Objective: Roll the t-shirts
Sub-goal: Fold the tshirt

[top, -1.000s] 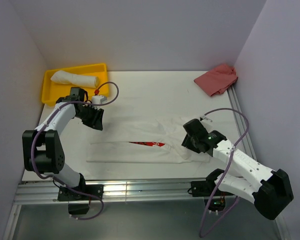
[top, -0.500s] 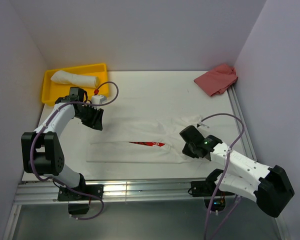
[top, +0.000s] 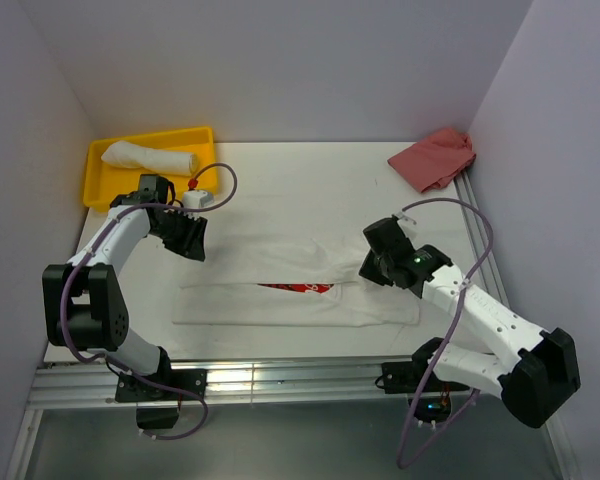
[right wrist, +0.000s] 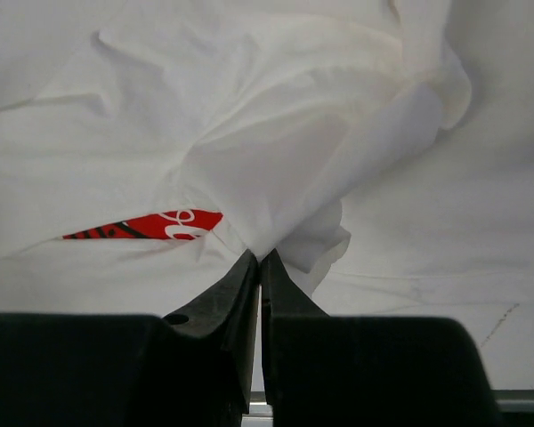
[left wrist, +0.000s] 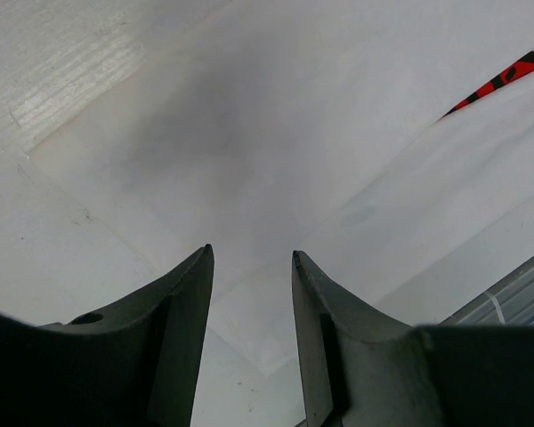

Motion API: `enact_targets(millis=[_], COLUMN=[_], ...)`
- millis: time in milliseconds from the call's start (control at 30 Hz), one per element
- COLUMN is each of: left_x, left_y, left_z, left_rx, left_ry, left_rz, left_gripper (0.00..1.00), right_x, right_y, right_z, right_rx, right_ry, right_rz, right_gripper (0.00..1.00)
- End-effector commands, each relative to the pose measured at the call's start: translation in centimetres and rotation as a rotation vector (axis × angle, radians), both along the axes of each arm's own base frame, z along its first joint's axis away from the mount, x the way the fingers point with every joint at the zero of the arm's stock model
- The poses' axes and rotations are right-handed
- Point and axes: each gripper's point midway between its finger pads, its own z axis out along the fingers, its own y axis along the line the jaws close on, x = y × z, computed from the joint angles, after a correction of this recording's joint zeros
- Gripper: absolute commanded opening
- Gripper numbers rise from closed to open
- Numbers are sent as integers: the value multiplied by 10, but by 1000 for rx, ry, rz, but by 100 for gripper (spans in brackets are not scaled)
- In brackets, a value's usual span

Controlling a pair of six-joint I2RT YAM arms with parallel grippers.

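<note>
A white t-shirt (top: 280, 305) with a red print (top: 295, 288) lies folded into a long strip across the near part of the table. My right gripper (top: 367, 273) is shut on a pinch of its cloth near the right end. In the right wrist view the fabric (right wrist: 276, 151) rises in a peak from the closed fingertips (right wrist: 261, 256), beside the red print (right wrist: 151, 224). My left gripper (top: 192, 247) hovers over the shirt's left end, open, with only flat cloth (left wrist: 276, 133) seen between its fingers (left wrist: 251, 253). A second white t-shirt (top: 148, 156) lies rolled in the tray.
The yellow tray (top: 150, 135) stands at the back left corner, just behind the left arm. A crumpled pink cloth (top: 432, 158) lies at the back right by the wall. Walls close in on both sides of the table.
My right gripper has shut on the shirt's cloth and moved back from the near edge, pulling that end up. The left arm has stayed still.
</note>
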Motion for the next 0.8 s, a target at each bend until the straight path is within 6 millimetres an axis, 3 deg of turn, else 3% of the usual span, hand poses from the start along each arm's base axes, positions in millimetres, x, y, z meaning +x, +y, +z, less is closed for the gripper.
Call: enact_targets(millis=[0, 167, 300, 433, 600, 767], left_x=[2, 3, 7, 14, 21, 23], left_y=[-6, -11, -22, -42, -73, -100], left_z=[15, 15, 18, 29, 47, 61], left_rx=[-23, -43, -41, -44, -71, -112], left_ry=[-38, -19, -29, -73, -128, -175], left_rz=[-27, -39, -47, -70, -100, -122], left_gripper=[46, 47, 48, 49, 52, 54], right_x=[23, 54, 76, 96, 90, 65], right_y=[6, 3, 5, 5, -5, -15], right_z=[17, 7, 4, 12, 26, 26], right_rx=[36, 70, 72, 72, 68, 86], right_ry=[-38, -11, -7, -30, -73, -86], right_rz=[34, 14, 4, -6, -56, -88], right_gripper=[8, 13, 42, 58, 61, 60])
